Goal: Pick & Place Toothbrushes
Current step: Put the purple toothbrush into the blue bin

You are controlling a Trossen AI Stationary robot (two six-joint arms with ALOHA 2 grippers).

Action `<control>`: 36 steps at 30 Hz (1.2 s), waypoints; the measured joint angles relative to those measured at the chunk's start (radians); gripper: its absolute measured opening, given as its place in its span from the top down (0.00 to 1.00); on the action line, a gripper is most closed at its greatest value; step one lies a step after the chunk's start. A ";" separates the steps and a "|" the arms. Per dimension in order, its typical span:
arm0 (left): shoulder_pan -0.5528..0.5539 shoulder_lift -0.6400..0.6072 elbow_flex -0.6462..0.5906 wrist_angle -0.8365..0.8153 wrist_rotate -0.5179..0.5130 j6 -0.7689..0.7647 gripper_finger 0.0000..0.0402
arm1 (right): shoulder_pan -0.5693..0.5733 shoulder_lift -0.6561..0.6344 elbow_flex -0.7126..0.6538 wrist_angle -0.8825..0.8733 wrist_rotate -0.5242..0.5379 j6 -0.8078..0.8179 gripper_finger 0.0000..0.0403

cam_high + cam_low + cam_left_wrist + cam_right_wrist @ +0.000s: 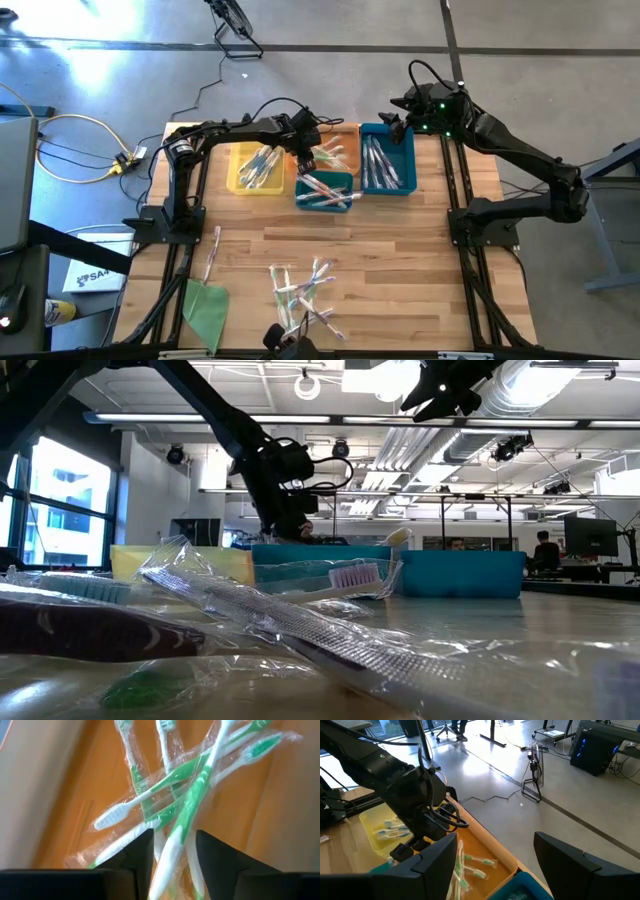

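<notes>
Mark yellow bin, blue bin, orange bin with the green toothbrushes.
yellow bin (237, 185): high view, near rim, left of its toothbrushes.
blue bin (387, 190): high view, near rim.
orange bin (75, 815): left wrist view, bare floor beside the green toothbrushes (195, 785), mid handle.

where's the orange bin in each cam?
High: orange bin at the table's far edge, between yellow bin and blue bin, under the left gripper.
Low: cannot tell; hidden behind the other bins.
Left wrist: its floor fills the picture, green toothbrushes on it.
Right wrist: bottom centre.
Shared landmark: left gripper.
</notes>
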 joint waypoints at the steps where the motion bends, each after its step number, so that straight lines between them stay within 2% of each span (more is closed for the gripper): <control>1: 0.000 0.000 0.000 0.000 0.000 0.000 0.63 | 0.000 0.000 0.000 0.000 0.000 0.000 0.36; 9: 0.000 0.000 0.000 0.000 0.018 -0.026 0.61 | 0.000 0.000 0.000 0.000 0.000 -0.001 0.36; 17: 0.000 -0.020 0.000 0.000 0.136 -0.082 0.61 | 0.000 0.000 0.000 0.000 0.000 -0.001 0.36; 27: 0.000 -0.156 0.001 -0.014 0.140 -0.081 0.61 | 0.000 0.000 0.000 0.000 -0.001 -0.008 0.36; 36: -0.035 -0.289 0.001 -0.144 0.147 -0.065 0.61 | 0.000 0.000 0.000 -0.002 -0.004 -0.009 0.36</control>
